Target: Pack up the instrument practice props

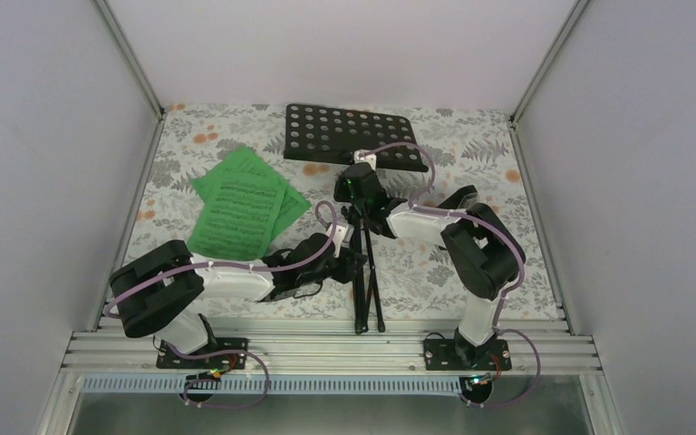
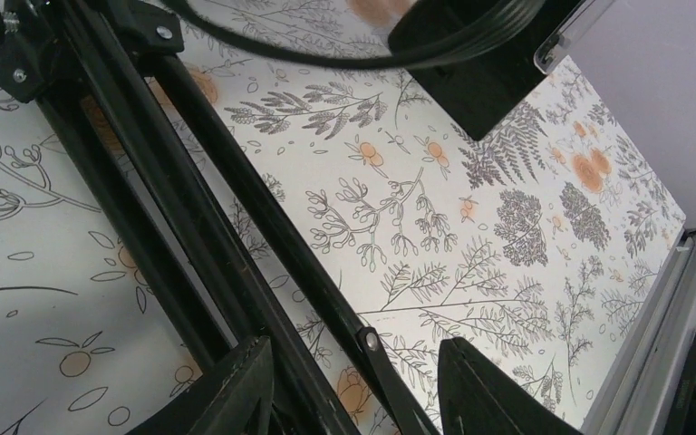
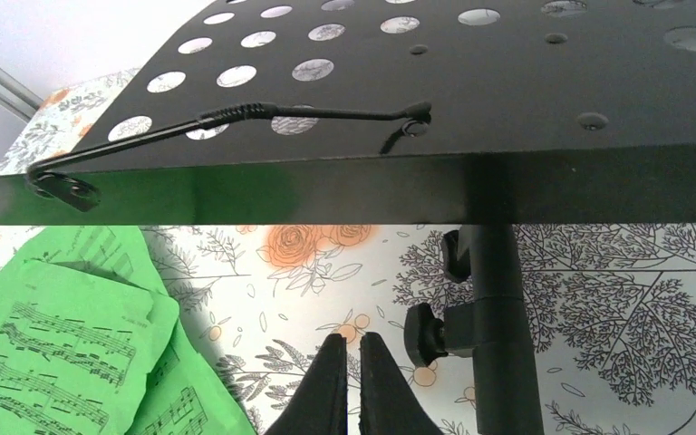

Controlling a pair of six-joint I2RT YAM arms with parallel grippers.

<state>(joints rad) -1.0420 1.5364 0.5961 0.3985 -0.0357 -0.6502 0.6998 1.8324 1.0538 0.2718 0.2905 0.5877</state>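
Observation:
The black music stand lies flat on the flowered table, its hole-punched desk (image 1: 349, 136) at the back and its folded tripod legs (image 1: 367, 290) pointing to the near edge. Green music sheets (image 1: 240, 204) lie spread to the left of it. My left gripper (image 1: 352, 263) is open, and in the left wrist view the left gripper (image 2: 358, 349) straddles the legs (image 2: 236, 208). Just below the desk, my right gripper (image 1: 359, 181) is shut. The right wrist view shows the right gripper (image 3: 351, 337) empty, left of the stand's post (image 3: 498, 344), with the sheets (image 3: 54, 344) at its left.
Grey walls with metal corner rails close in the table on three sides. An aluminium rail (image 1: 326, 349) runs along the near edge by the arm bases. A clamp knob (image 3: 424, 333) sticks out of the post towards my right fingers.

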